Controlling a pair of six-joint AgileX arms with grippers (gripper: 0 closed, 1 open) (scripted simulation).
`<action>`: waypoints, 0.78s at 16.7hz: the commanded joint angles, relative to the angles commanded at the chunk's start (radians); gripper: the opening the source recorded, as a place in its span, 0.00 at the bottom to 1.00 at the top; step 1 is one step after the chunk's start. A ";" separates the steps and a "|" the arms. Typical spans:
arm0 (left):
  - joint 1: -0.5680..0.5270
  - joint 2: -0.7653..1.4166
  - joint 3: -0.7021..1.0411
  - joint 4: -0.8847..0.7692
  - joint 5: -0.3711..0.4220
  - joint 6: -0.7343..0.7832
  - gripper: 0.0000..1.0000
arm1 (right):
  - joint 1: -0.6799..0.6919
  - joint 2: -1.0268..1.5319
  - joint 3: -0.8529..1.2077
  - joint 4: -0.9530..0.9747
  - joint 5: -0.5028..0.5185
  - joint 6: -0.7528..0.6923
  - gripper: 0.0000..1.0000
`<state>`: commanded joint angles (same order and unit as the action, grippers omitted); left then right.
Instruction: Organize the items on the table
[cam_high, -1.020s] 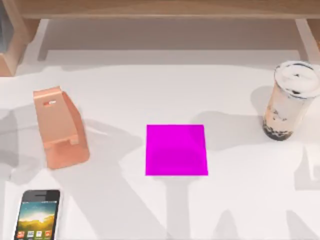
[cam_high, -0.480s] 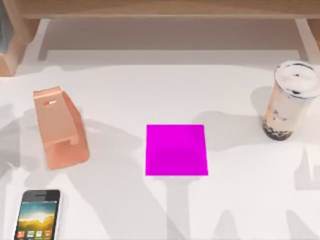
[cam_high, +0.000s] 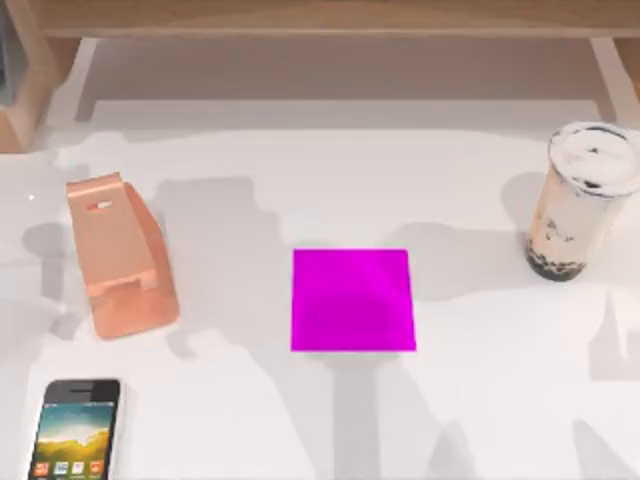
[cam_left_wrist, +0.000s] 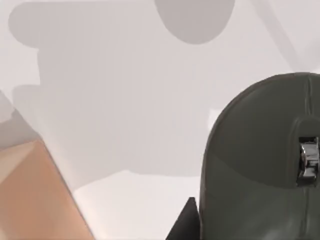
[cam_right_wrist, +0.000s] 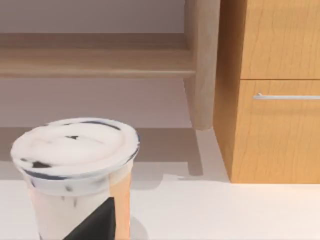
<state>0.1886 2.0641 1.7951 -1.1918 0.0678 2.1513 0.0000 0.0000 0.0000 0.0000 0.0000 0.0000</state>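
A dark grey computer mouse (cam_left_wrist: 260, 165) looms close in the left wrist view, hanging above the white table (cam_left_wrist: 125, 100) with its oval shadow cast apart from it. My left gripper (cam_left_wrist: 245, 232) is shut on it, one dark fingertip (cam_left_wrist: 186, 220) against its side. The smartphone (cam_high: 75, 430) lies flat at the near left. The bubble-tea cup (cam_high: 580, 200) stands upright at the far right. A dark part of my right gripper (cam_right_wrist: 95, 222) sits just in front of the cup (cam_right_wrist: 75, 170).
An orange phone stand (cam_high: 118, 255) stands at the left and a magenta pad (cam_high: 352, 300) lies in the middle. A wooden shelf frame (cam_high: 320, 18) runs along the far edge, with a drawer cabinet (cam_right_wrist: 272, 95) behind the cup.
The arm shadows on the left half of the table have shifted and spread. The stand, pad, phone and cup have not moved.
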 joint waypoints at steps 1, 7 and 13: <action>-0.033 0.004 0.021 0.010 0.014 -0.084 0.00 | 0.000 0.000 0.000 0.000 0.000 0.000 1.00; -0.266 0.039 0.143 0.065 0.086 -0.713 0.00 | 0.000 0.000 0.000 0.000 0.000 0.000 1.00; -0.524 0.117 0.200 0.069 0.099 -1.502 0.00 | 0.000 0.000 0.000 0.000 0.000 0.000 1.00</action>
<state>-0.3351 2.1814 1.9950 -1.1226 0.1671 0.6490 0.0000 0.0000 0.0000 0.0000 0.0000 0.0000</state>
